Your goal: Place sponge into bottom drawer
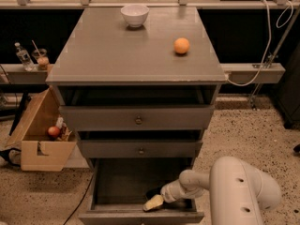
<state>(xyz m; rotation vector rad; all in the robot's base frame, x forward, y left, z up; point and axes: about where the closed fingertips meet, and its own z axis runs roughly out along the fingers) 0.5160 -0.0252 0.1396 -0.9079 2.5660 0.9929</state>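
Observation:
The bottom drawer (119, 184) is pulled open, showing its dark grey inside. The yellow sponge (153, 203) is inside it, near the front wall and right of the middle. My gripper (160, 198) reaches down into the drawer from the right, its tip right at the sponge. The white arm (234, 191) fills the lower right corner. I cannot tell whether the sponge rests on the drawer floor or hangs just above it.
The two upper drawers (138, 118) stand slightly open. On the cabinet top sit a white bowl (135, 15) and an orange fruit (182, 46). A cardboard box (35, 135) with small items stands on the floor at the left. A cable (265, 55) hangs at the right.

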